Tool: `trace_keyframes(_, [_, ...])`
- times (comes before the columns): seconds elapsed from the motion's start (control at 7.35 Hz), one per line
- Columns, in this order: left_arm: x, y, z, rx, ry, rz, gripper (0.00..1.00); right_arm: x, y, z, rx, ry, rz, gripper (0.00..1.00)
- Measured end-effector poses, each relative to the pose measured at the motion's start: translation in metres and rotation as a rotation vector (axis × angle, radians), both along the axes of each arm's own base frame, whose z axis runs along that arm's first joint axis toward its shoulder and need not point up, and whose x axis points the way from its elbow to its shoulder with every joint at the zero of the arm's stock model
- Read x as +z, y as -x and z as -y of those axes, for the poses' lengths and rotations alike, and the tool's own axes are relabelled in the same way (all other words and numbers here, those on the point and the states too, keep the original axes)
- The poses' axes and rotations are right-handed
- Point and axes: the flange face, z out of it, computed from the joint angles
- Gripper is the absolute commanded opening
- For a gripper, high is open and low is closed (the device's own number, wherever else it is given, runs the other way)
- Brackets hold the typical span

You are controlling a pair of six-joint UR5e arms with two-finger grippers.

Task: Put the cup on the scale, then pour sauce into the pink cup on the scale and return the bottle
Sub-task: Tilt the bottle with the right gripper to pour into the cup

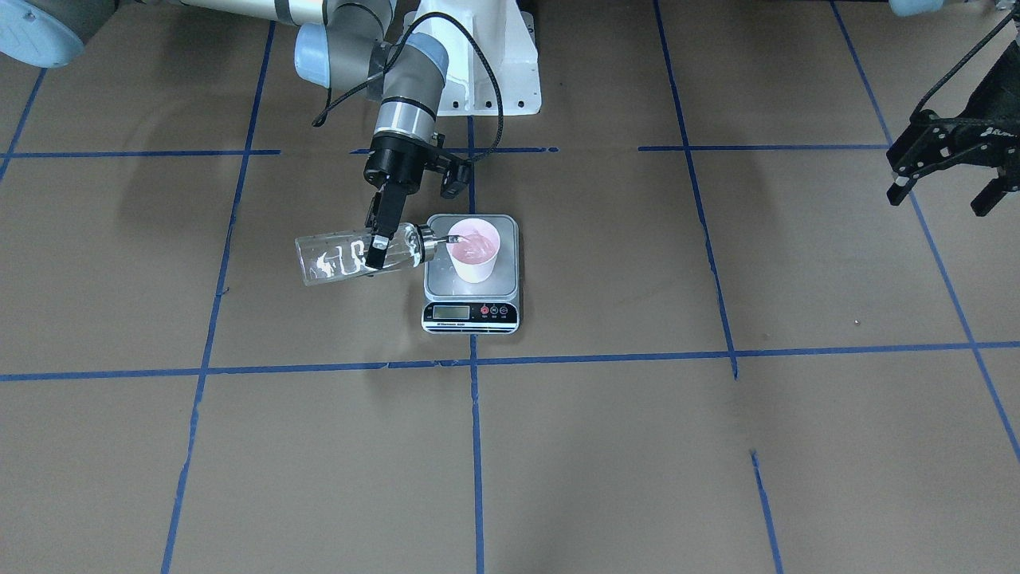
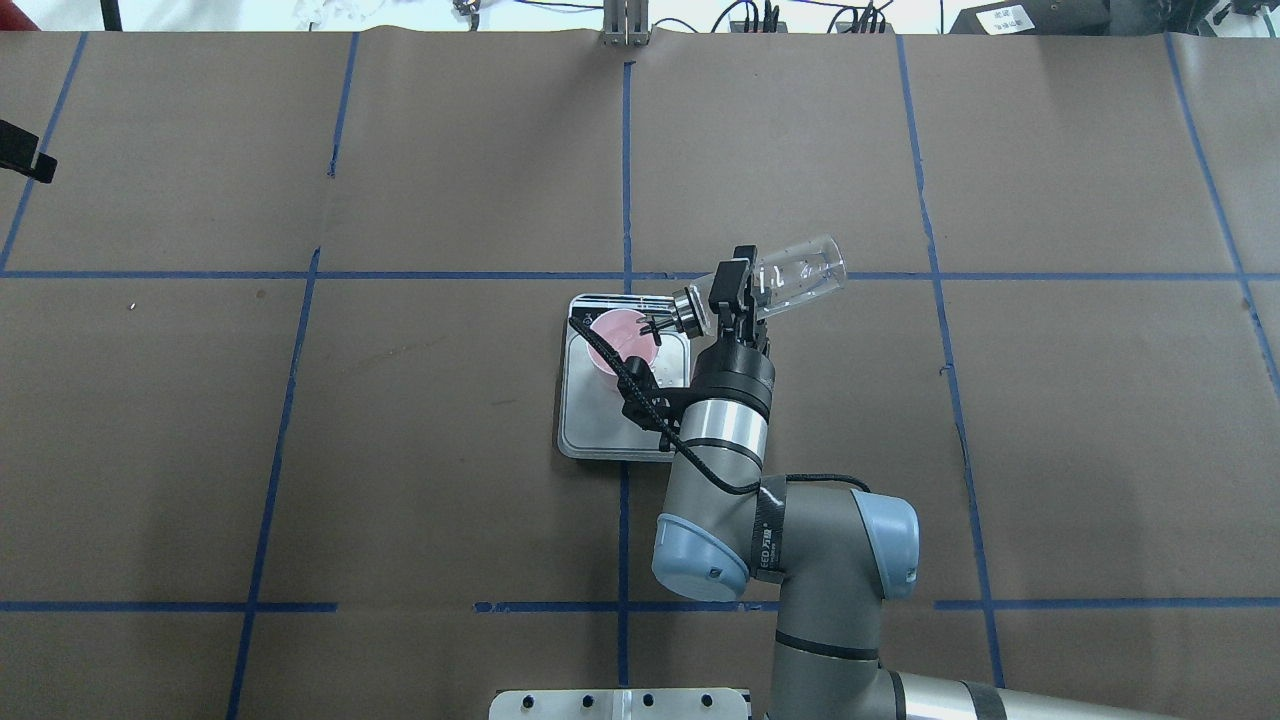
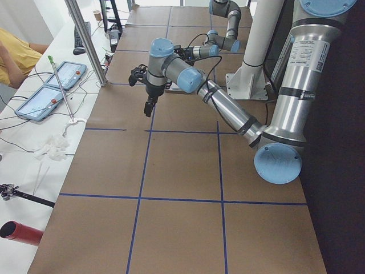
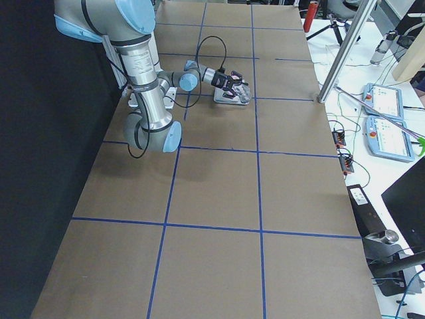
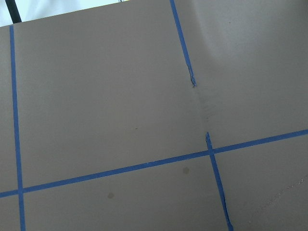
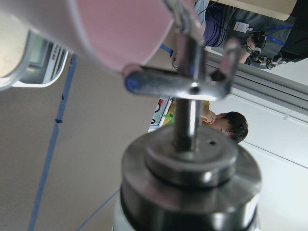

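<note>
Near the centre of the front-facing view, the right tool (image 1: 376,253) is clamped across the middle of the glass bottle (image 1: 331,259). The bottle lies almost level, its base toward the left of the frame, and its thin spout (image 1: 453,237) reaches over the rim of the pink paper cup (image 1: 476,255). The cup stands upright on the steel platform of the kitchen scale (image 1: 470,312), in the platform's lower half, with the display strip at the scale's lower edge. In the overhead view the right wrist (image 2: 725,420) and its black cable (image 2: 640,385) cross the scale's lower right part and hide that corner. The silver cap (image 6: 192,178) fills the right wrist view, with the cup's pink rim at upper left and a dark-haired person (image 6: 231,126) behind. The left tool (image 1: 940,198) hangs at the right edge of the front-facing view, jaws apart, well apart from the scale. Blue tape lines (image 1: 476,446) grid the brown desk (image 1: 637,446).
</note>
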Motion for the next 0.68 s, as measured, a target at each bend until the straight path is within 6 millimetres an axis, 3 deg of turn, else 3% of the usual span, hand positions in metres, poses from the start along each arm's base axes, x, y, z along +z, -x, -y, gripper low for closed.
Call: trace_keyframes(0.68, [0.0, 0.0, 0.0, 0.0, 0.0, 0.0, 1.0, -0.0085, -0.0074, 0.0013, 0.007, -0.015, 0.007, 0.0])
